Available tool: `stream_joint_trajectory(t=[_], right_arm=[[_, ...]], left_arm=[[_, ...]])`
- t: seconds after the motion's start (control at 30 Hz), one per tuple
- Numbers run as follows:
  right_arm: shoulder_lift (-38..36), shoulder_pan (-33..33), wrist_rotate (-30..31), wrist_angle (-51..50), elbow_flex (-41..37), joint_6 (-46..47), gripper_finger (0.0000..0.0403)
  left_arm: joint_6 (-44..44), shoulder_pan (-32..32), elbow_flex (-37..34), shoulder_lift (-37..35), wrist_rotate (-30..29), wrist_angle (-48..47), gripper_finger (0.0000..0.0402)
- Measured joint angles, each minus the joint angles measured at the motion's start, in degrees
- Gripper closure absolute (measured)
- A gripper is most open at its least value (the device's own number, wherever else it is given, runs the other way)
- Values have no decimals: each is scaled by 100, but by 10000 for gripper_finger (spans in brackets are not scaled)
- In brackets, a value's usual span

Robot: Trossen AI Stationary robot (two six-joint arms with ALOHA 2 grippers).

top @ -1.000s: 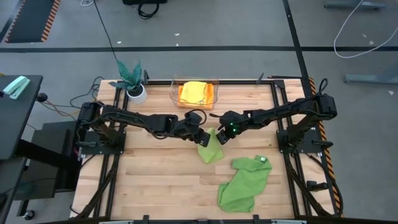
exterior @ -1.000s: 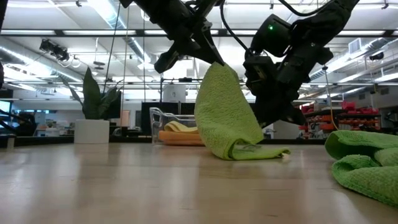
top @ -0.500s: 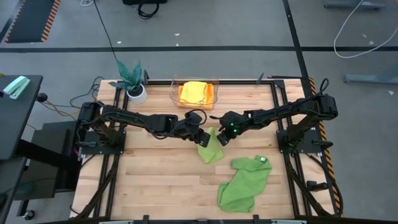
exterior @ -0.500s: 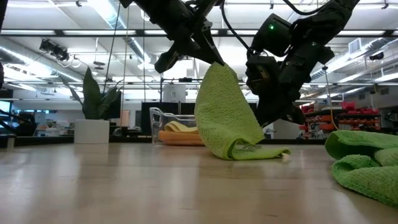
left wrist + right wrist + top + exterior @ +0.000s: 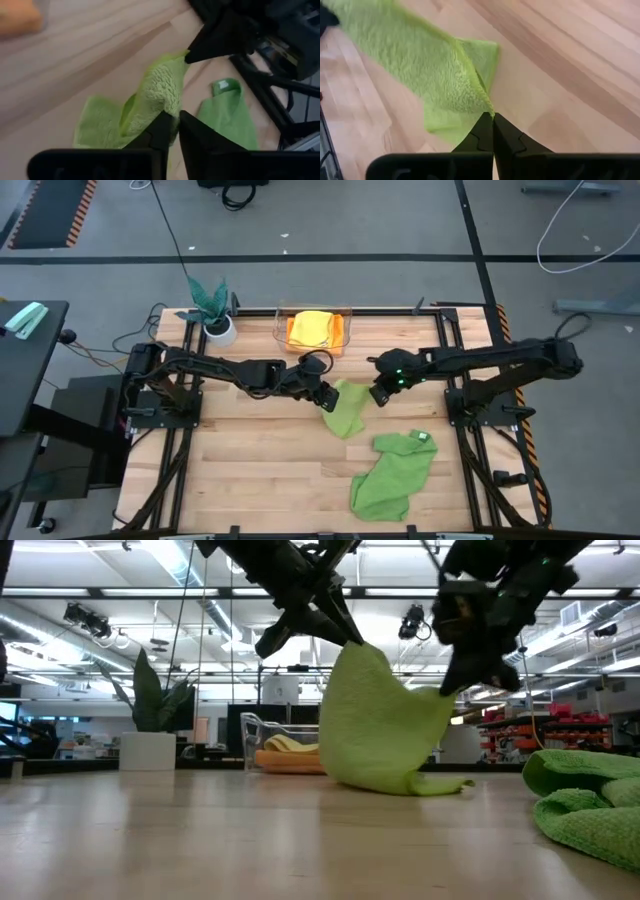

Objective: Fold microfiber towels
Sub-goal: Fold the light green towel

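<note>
Altogether four microfiber towels show, one of each colour. The lime green towel (image 5: 345, 406) hangs stretched between two grippers over the middle of the wooden table (image 5: 250, 470), its lower fold resting on the boards. The left gripper (image 5: 326, 398) is starting to open at one raised corner, its fingers (image 5: 165, 131) slightly apart on the plush edge. The right gripper (image 5: 379, 393) has its two fingers clamped together on the opposite corner, lifted well off the table in the low view. The larger mid-green towel (image 5: 392, 473) lies crumpled alone near the front right of the table, its small white tag (image 5: 421, 437) at the far end; it touches neither gripper. The yellow towel (image 5: 313, 325) lies on top of the orange towel (image 5: 297, 335) inside one clear bin (image 5: 279, 326) at the back edge. One plant (image 5: 209, 299) with teal leaves stands in a white pot (image 5: 220, 331) just beside the bin, toward the left arm's side. Two arms, two grippers, both at the one lime cloth.
</note>
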Motion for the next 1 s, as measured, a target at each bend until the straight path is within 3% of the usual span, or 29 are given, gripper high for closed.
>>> stream_joint_trajectory(t=[0.27, 0.5, 0.7, 1.0], right_arm=[[-951, 21, 352, -1272, 0, 244, 402], [-1406, 290, 684, -2430, 437, 479, 402], [-1288, 525, 862, -3496, 1408, 468, 402], [-568, 400, 969, -3778, 3780, -296, 403]], left_arm=[[950, 293, -1, 0, 684, 1377, 314], [1312, 703, 1, 0, 1261, 1372, 290], [1405, 1113, 1, 0, 1740, 1381, 279], [1605, 1360, 1, 0, 1859, 1384, 274]])
